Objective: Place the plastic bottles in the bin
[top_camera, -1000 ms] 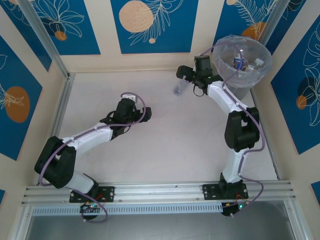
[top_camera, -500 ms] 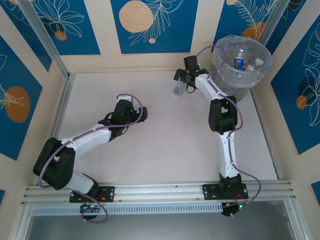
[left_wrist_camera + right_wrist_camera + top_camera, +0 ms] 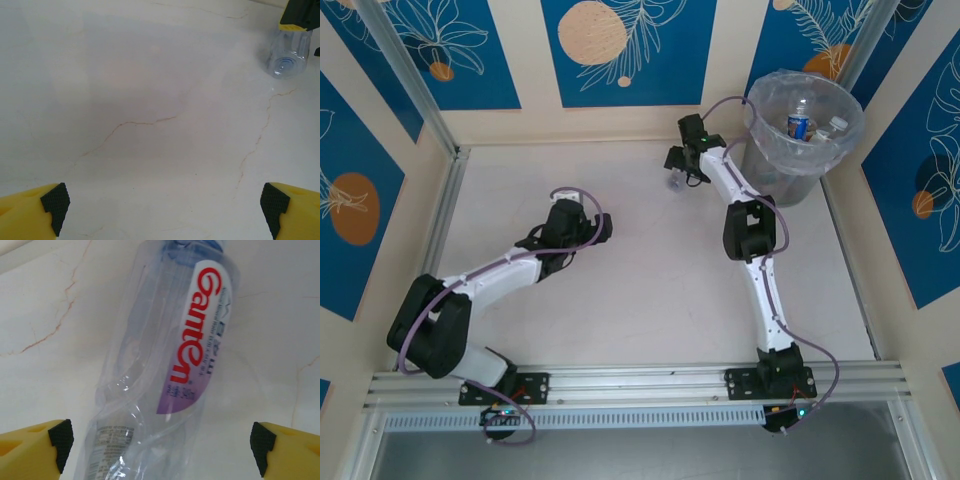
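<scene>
From above, the right arm (image 3: 750,230) is extended toward the far side of the table (image 3: 620,290). Its gripper sits over a clear plastic bottle (image 3: 675,183) that lies on the pale surface, just left of the bin (image 3: 775,178) and apart from it. That view alone looks into the bag-lined grey bin in the far right corner, where a bottle with a blue label (image 3: 797,124) lies beside a second clear bottle (image 3: 835,125). It is too distant to read any label. The right wrist camera gives the writing: the bottle on the table lies lengthwise between the fingers of the right gripper (image 3: 160,440). Its white label, which shades to purple, reads "Ganten" in large red letters. The smaller print beside this and a patch of fine print lower down are too small to make out. The right gripper's black pads (image 3: 61,437) stand wide apart on either side of the crumpled plastic, with a sliver of table visible between pad and bottle, so nothing is clamped. The left wrist camera shows the same bottle from far off, end-on, at the upper right of a veined white tabletop. The left gripper (image 3: 164,202) has its two yellow fingers spread to the corners of the frame, holding nothing and well apart from the bottle.
</scene>
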Available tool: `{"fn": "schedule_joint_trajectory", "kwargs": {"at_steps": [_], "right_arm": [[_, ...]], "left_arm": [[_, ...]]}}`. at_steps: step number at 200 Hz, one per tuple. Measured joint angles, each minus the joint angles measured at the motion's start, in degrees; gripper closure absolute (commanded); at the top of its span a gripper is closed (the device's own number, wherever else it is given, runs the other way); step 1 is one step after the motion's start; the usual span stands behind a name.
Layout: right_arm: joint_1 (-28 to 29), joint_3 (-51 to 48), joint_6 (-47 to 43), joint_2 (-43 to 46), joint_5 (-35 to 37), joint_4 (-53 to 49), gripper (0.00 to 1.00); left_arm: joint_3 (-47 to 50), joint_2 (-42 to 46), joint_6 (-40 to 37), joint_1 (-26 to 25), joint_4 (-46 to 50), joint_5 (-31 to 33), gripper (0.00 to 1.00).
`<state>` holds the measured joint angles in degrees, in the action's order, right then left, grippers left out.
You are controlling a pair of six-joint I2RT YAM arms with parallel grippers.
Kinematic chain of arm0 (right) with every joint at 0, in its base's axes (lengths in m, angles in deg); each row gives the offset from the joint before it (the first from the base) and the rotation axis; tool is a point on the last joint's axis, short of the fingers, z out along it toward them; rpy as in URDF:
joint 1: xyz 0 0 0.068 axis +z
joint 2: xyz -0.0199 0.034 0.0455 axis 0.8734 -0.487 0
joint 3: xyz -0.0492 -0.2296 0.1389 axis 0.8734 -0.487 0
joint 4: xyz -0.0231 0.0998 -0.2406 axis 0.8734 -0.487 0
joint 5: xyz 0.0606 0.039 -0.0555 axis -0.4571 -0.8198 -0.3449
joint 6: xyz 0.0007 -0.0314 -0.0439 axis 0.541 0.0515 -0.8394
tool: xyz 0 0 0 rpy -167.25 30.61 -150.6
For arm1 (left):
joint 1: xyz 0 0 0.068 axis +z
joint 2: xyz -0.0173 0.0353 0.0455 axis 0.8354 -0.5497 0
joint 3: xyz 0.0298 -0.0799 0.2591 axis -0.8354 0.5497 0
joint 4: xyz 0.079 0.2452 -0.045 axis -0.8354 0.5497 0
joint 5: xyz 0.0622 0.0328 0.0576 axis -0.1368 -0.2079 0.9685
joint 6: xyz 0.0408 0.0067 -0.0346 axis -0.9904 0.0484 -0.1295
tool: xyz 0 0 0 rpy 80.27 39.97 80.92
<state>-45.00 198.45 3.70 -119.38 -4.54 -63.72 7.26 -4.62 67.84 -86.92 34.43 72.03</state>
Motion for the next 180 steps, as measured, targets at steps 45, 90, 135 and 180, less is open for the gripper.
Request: {"fn": "schedule_joint_trajectory", "kwargs": {"at_steps": [45, 90, 135, 180], "right_arm": [[1.0, 1.2, -0.4, -1.8, 1.2, -2.6, 0.18], [0.9, 1.2, -0.9, -2.0, 1.9, -3.1, 0.33], [0.2, -0.7, -1.2, -1.2, 0.5, -1.3, 0.45], [-0.1, -11.5, -4.4, 5.4, 0.0, 3.7, 0.53]], "left_arm": [[0.0, -0.7, 0.6, 0.2, 0.0, 0.0, 0.01], [0.0, -0.8, 0.9, 0.3, 0.0, 0.0, 0.01], [0.0, -0.8, 1.0, 0.4, 0.0, 0.0, 0.01], [0.0, -0.8, 1.0, 0.4, 0.1, 0.0, 0.01]]}}
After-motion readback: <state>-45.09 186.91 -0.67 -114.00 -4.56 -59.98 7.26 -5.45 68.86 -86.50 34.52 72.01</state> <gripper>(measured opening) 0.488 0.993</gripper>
